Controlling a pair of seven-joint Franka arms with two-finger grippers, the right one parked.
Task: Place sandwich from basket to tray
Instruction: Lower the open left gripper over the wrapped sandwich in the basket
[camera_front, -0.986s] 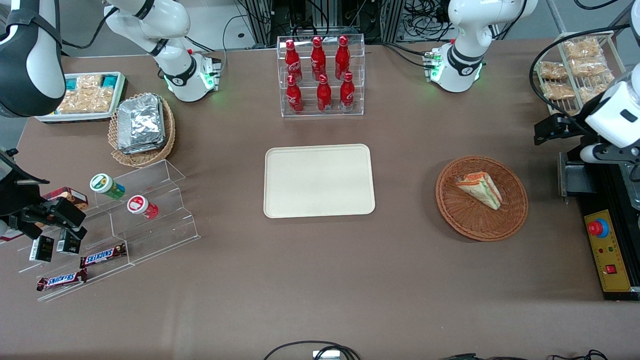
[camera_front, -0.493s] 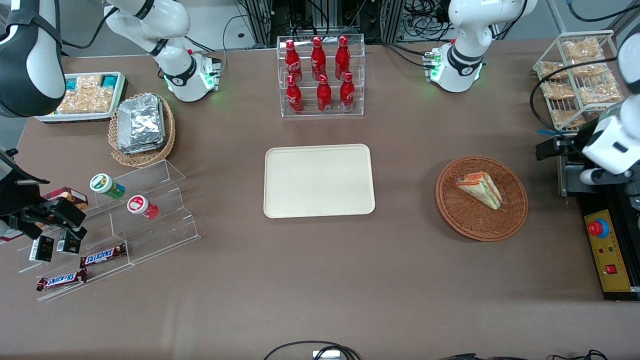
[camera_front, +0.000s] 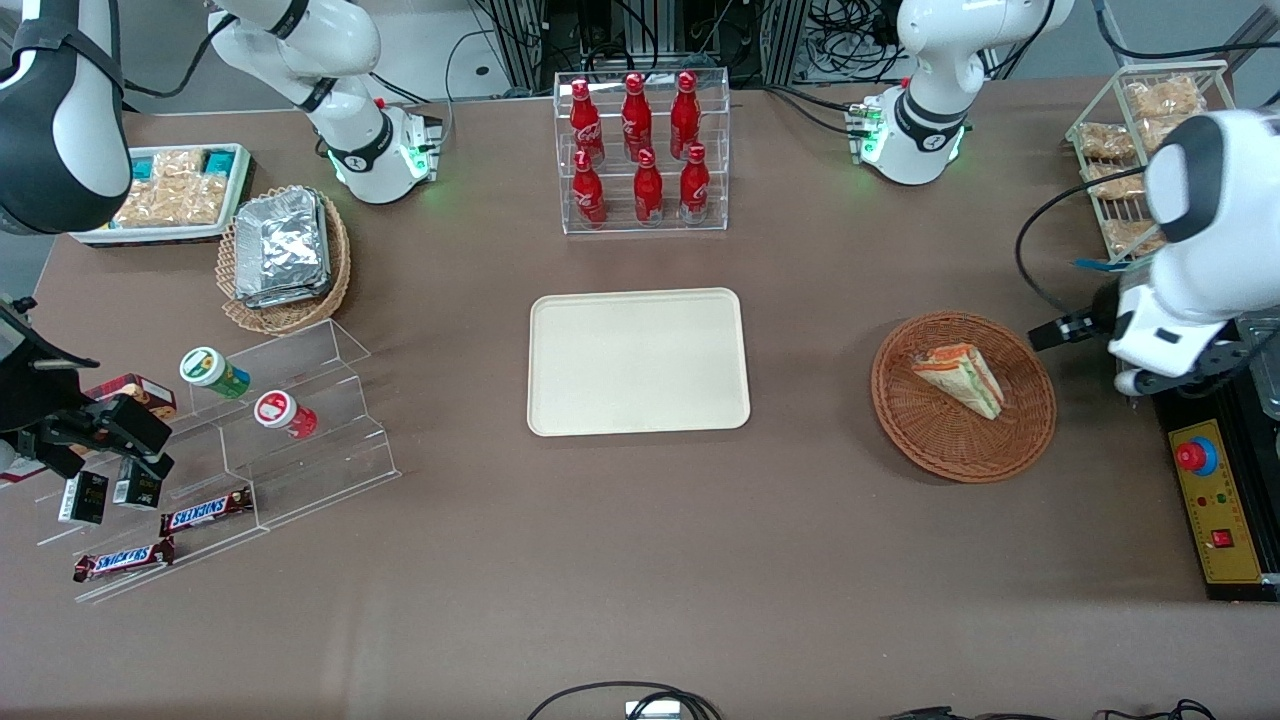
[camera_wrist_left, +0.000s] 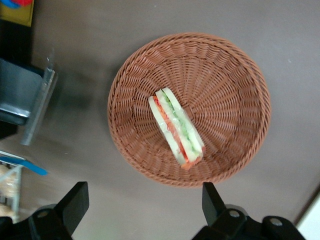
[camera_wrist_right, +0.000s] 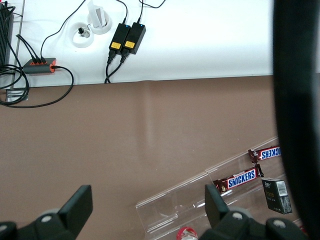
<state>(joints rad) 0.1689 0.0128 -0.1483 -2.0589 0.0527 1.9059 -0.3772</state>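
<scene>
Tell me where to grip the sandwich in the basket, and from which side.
Come from above. The sandwich lies tilted in the reddish-brown basket, its layered edge facing up. Close the fingers across the two bread faces, midway along. The open gripper hangs above the table just outside the rim.

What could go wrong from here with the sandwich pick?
1. The sandwich lies slanted in the basket; the open gripper, hovering off the rim toward the working arm's end, may need turning to straddle it.
2. Its bread faces may slip in the grip.
3. The basket is shallow, so a low finger could catch the wicker and drag it.
</scene>
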